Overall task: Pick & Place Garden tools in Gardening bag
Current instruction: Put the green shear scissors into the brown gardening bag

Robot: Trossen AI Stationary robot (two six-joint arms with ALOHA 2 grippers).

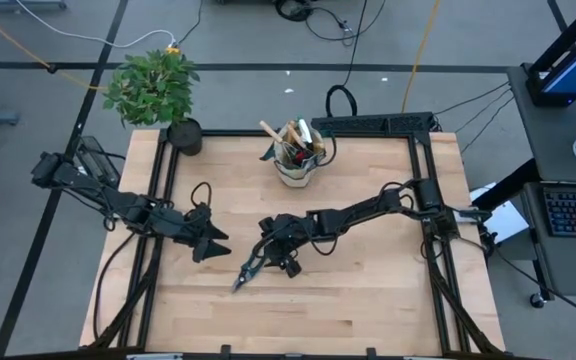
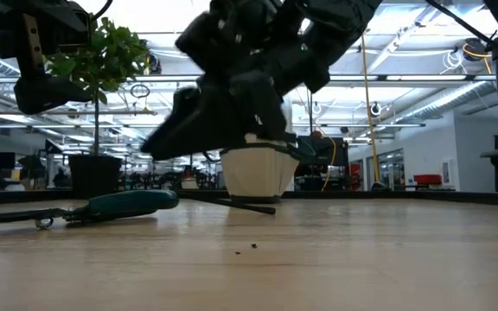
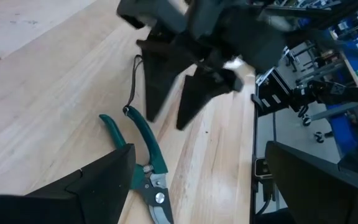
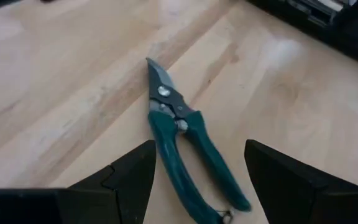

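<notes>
The pruning shears [image 4: 179, 134], green-handled with dark blades, lie flat on the wooden table [image 1: 368, 290] near its middle [image 1: 246, 276]. My right gripper [image 4: 201, 180] hovers open just above their handle end, one finger on each side, touching nothing; the low view shows it [image 2: 175, 130] clear of the shears [image 2: 119, 206]. My left gripper [image 3: 197, 186] stands open a little to the left of the shears [image 1: 213, 245]. The beige gardening bag [image 1: 296, 160] stands upright at the far middle of the table, with wood-handled tools sticking out of its top.
A leafy plant [image 1: 153, 85] in a black pot [image 1: 184, 135] stands at the table's far left corner. A thin cord loop [image 3: 132, 87] trails from the shears' handle end. Bare wood lies near the front edge and to the right.
</notes>
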